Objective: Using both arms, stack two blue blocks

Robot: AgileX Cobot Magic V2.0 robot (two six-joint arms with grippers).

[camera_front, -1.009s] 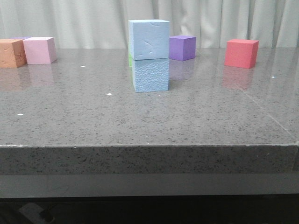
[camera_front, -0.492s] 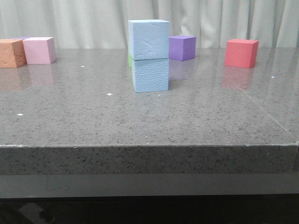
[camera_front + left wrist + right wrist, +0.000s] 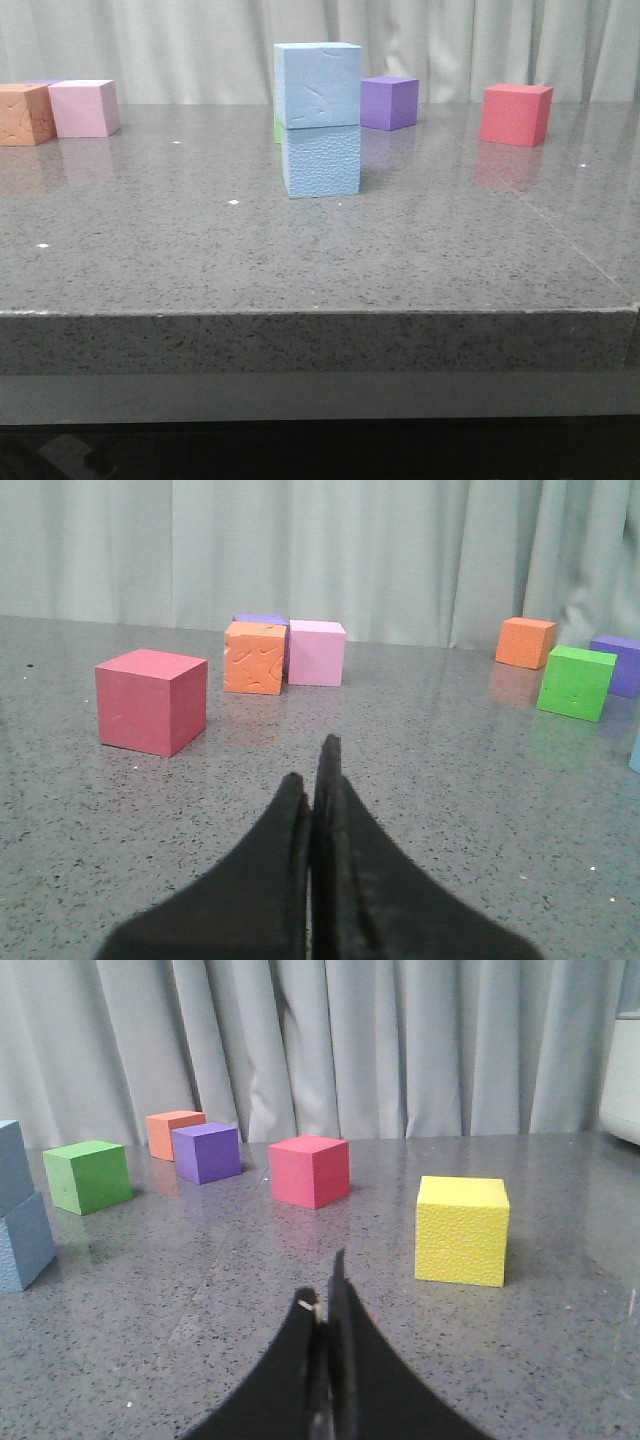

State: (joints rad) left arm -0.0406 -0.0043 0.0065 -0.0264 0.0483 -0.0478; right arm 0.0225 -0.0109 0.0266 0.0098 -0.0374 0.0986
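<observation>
Two pale blue blocks stand stacked mid-table in the front view, the upper blue block (image 3: 318,85) sitting squarely on the lower blue block (image 3: 321,160). The stack also shows at the edge of the right wrist view, upper block (image 3: 12,1165) over lower block (image 3: 22,1240). My left gripper (image 3: 312,765) is shut with nothing in it, low over bare table, far from the stack. My right gripper (image 3: 322,1280) is likewise shut and empty, well away from the blocks. Neither gripper appears in the front view.
Other cubes dot the table: orange cube (image 3: 25,114), pink cube (image 3: 85,108), purple cube (image 3: 390,102), red cube (image 3: 517,114), and a green cube (image 3: 278,128) peeking from behind the stack. A yellow cube (image 3: 462,1230) sits near my right gripper, a red cube (image 3: 151,700) near my left.
</observation>
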